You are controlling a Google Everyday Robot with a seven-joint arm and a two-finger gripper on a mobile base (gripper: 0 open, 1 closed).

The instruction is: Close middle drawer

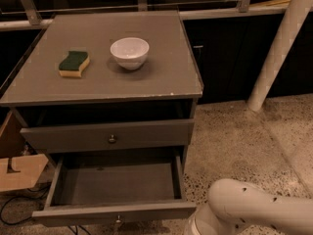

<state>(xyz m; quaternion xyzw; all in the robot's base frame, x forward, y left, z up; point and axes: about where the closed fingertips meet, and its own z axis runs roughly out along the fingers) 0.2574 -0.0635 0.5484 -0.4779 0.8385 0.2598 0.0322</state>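
Observation:
The middle drawer (115, 186) of the grey cabinet is pulled far out, and its shallow box is empty. Its flat front (73, 214) faces me at the bottom of the view, with a small round knob (117, 220) low at its middle. Above it, the uppermost drawer (146, 133) with its knob (112, 139) stands out a little from the cabinet. The lowest drawer is hidden under the open one. My gripper is out of view; only a white arm segment (254, 209) shows at the bottom right, just right of the open drawer's front corner.
A green and yellow sponge (74, 63) and a white bowl (129, 52) sit on the cabinet top (161, 77). A cardboard box (17, 173) and a black cable (10, 209) lie left of the cabinet. A white slanted post (281, 48) stands on the speckled floor (234, 141) at right.

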